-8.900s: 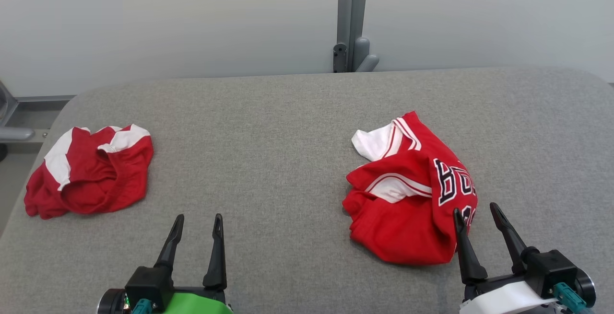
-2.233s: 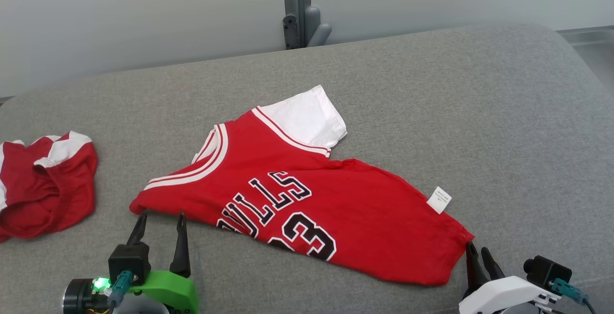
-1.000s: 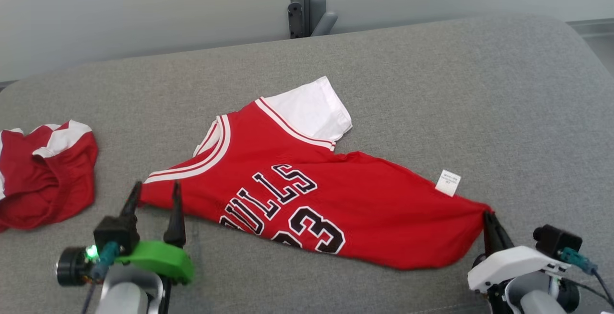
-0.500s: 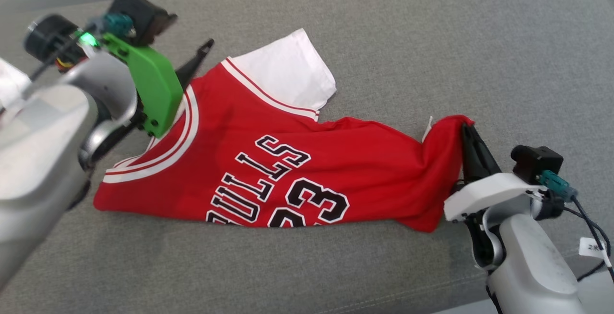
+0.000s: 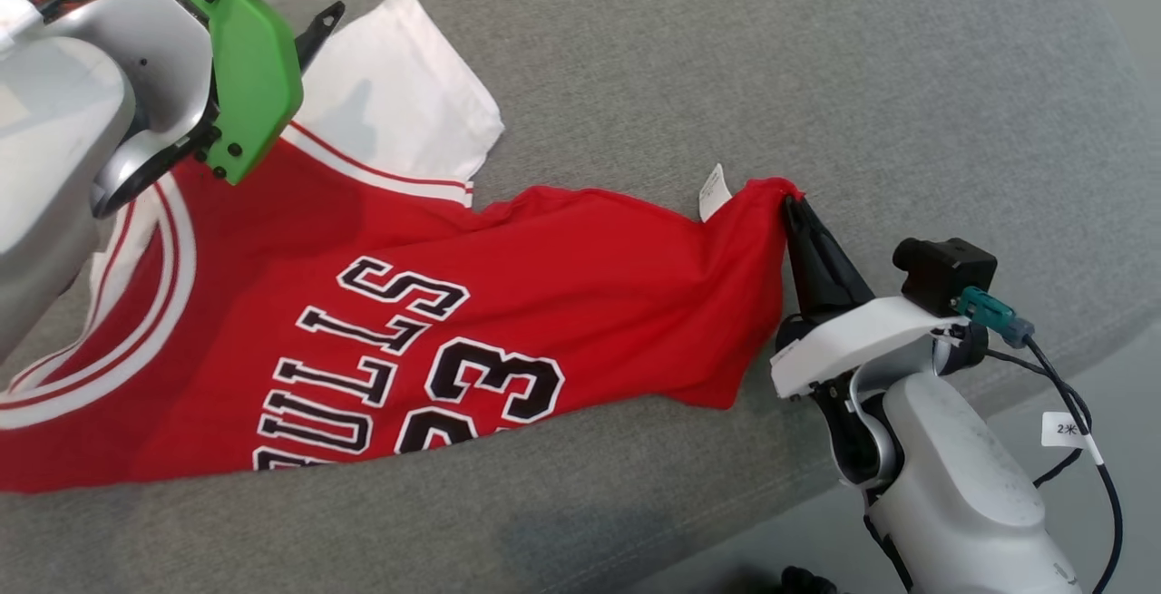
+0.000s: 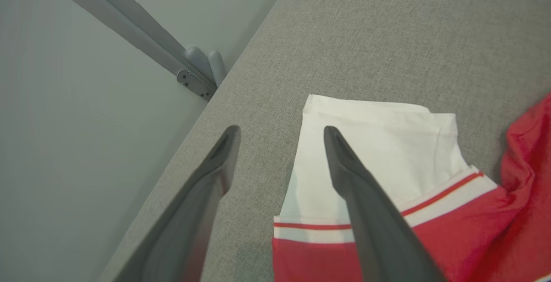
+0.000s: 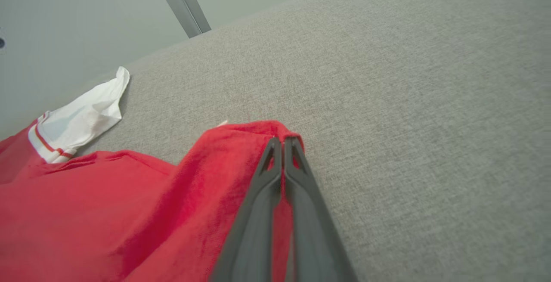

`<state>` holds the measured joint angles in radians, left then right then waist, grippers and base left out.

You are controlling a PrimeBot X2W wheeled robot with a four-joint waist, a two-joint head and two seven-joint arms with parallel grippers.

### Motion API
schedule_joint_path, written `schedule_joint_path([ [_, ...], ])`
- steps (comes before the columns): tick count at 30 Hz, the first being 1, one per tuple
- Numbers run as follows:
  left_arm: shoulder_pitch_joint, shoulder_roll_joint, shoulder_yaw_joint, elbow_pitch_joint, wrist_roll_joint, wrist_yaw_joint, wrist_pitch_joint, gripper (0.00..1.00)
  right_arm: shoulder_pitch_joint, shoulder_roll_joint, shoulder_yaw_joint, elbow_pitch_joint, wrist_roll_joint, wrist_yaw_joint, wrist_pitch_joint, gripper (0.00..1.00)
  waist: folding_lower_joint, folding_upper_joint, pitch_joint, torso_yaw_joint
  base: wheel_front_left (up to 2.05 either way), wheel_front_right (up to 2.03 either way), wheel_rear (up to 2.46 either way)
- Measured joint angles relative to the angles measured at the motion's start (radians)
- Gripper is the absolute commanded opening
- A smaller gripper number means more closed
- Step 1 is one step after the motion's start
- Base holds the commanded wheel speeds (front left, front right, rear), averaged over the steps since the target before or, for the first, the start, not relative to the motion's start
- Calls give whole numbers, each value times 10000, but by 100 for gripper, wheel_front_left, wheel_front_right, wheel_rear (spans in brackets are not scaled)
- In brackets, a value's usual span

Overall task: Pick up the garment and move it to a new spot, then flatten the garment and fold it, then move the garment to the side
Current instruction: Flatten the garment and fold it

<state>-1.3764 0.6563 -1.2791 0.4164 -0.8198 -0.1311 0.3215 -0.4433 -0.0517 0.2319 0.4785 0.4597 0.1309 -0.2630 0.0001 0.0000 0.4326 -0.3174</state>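
I am recording the garment (image 5: 544, 304) as lying face up on the grey padded surface (image 5: 726, 50), lettering showing. I am therefore judging the pick-up and move as done and the flattening as the step in hand, with folding and the shift aside not yet begun. Taking the white sleeve (image 5: 399, 113) as my reference: the collar side of the sleeve is lying fairly smooth, the red body beyond it is rippling, and the hem corner (image 5: 766, 199) at the end farthest from the sleeve is standing raised and bunched, a label (image 5: 714, 193) hanging just beside it. My left pincer (image 6: 280, 133) is hovering wide over the sleeve's outer edge, one finger above the white cloth and the other above bare surface just beside it; I cannot tell whether either is touching. That forearm is crossing above the collar near the sleeve. My right pincer (image 5: 793, 206) is pinching the hem corner, fingers pressed together, well apart from the sleeve and angling up from the near side.
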Motion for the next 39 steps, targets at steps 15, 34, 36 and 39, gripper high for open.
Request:
schedule_joint_path([
  [15,178,63,-25,1396,1162,0,514,100,47,12,1181,-343,966,0,0,0,-1,0,983,-1727,0,0,0],
  [34,-95,-96,21,1080,1198,8,1847,0,69,25,1043,-445,1158,2,0,0,-1,0,1366,-2027,0,0,0],
  [36,-96,-73,-2,899,1254,6,1662,0,46,25,928,-477,1070,2,0,0,-1,0,1322,-1965,0,0,0],
  [39,-97,-238,-21,800,1241,0,871,0,-10,35,642,-512,869,4,0,0,-1,0,1160,-1844,0,0,0],
])
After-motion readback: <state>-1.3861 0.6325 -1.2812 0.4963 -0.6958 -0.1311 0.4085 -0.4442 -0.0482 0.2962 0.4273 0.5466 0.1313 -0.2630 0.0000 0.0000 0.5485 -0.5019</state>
